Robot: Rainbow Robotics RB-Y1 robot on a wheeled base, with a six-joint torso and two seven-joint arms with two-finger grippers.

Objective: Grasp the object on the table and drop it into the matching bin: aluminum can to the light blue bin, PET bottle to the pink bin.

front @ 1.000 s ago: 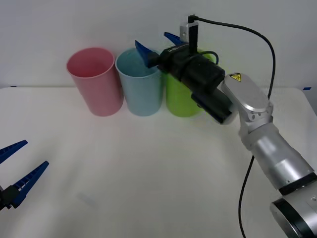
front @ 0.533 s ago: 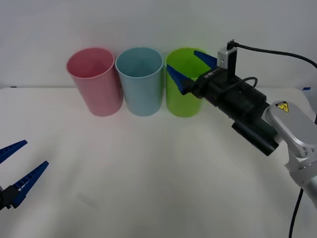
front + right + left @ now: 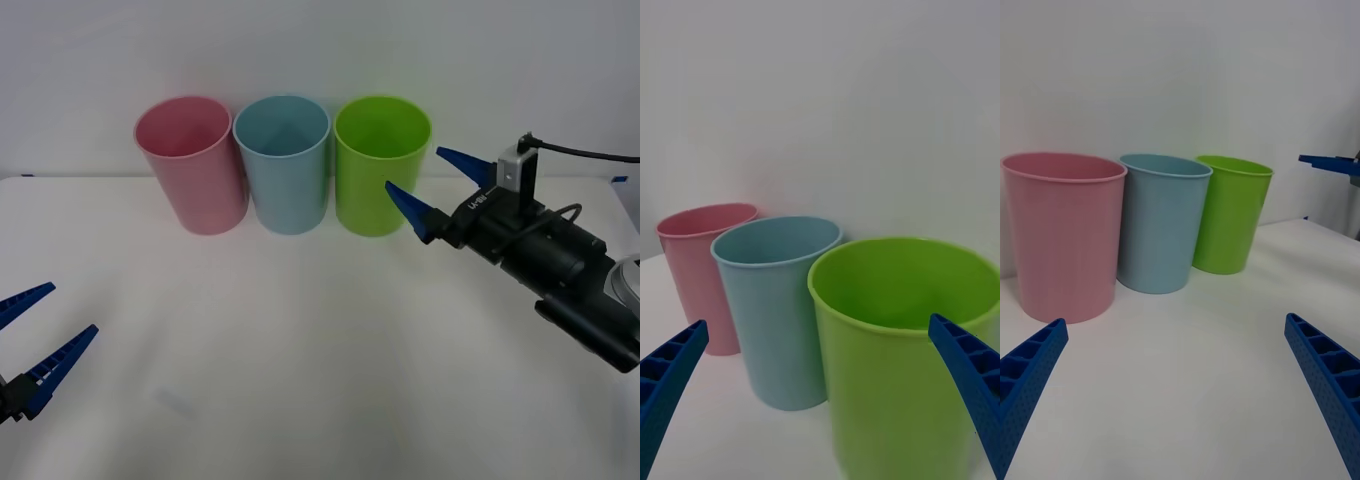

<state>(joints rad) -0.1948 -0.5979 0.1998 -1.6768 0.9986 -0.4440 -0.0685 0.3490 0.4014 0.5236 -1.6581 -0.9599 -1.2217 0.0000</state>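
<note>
The pink bin [image 3: 195, 170], the light blue bin [image 3: 285, 170] and a lime green bin [image 3: 375, 150] stand in a row at the back of the white table [image 3: 300, 350]. My right gripper [image 3: 413, 168] hovers open and empty just right of the green bin, above the table. In the right wrist view my right gripper [image 3: 818, 322] faces the green bin [image 3: 887, 390], with the light blue bin [image 3: 779, 307] and pink bin [image 3: 696, 277] beyond. My left gripper [image 3: 73, 308] waits open at the near left. The aluminum can and the PET bottle are out of view.
From the left wrist view, my left gripper [image 3: 1176, 321] looks across bare table at the pink bin [image 3: 1064, 232], light blue bin [image 3: 1161, 221] and green bin [image 3: 1229, 214]. A plain white wall stands behind the bins.
My right gripper has swung from above the light blue bin to the right and down, past the green bin, staying open. The left arm has not moved.
</note>
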